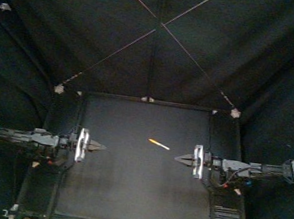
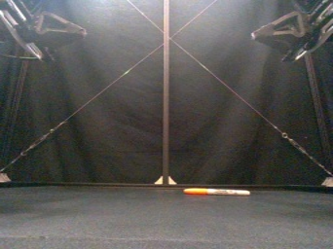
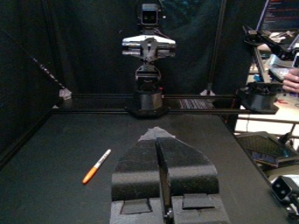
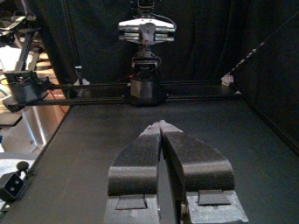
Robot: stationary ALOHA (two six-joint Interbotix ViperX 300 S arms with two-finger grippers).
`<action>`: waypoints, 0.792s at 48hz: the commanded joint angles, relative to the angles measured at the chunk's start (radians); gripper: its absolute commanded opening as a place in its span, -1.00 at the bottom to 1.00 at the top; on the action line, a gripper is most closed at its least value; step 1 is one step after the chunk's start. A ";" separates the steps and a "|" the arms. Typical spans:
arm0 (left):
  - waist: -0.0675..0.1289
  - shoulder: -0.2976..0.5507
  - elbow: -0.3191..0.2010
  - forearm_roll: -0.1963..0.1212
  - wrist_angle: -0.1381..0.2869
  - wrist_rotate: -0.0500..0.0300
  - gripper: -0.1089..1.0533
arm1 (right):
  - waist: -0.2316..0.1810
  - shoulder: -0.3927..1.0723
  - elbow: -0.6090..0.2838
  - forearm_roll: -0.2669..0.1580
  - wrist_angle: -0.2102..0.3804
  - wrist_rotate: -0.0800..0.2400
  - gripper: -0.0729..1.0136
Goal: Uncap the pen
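Note:
A marker pen (image 1: 159, 143) with an orange cap and a white barrel lies flat on the black table, a little right of the middle. It also shows low in the front view as the pen (image 2: 216, 192), orange end to the left, and in the left wrist view as the pen (image 3: 97, 165). My left gripper (image 1: 103, 149) hovers at the table's left side, jaws shut, holding nothing. My right gripper (image 1: 179, 159) hovers at the right side, jaws shut and empty, close to the pen. In the wrist views the left gripper (image 3: 162, 134) and right gripper (image 4: 163, 128) show their tips closed together.
The black table (image 1: 113, 193) carries nothing else. Both arms hang high in the front view, well above the surface. Black curtains close in the back and sides.

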 commanded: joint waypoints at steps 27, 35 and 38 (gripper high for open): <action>0.052 0.204 -0.018 -0.077 -0.006 0.0015 -0.51 | -0.242 0.448 -0.262 0.155 0.354 0.032 -0.66; 0.071 0.227 -0.011 -0.077 -0.006 0.0000 -0.29 | -0.270 0.568 -0.279 0.126 0.400 0.032 -0.11; 0.071 0.227 -0.009 -0.077 -0.006 0.0015 -0.22 | -0.278 0.603 -0.281 0.112 0.402 0.034 0.12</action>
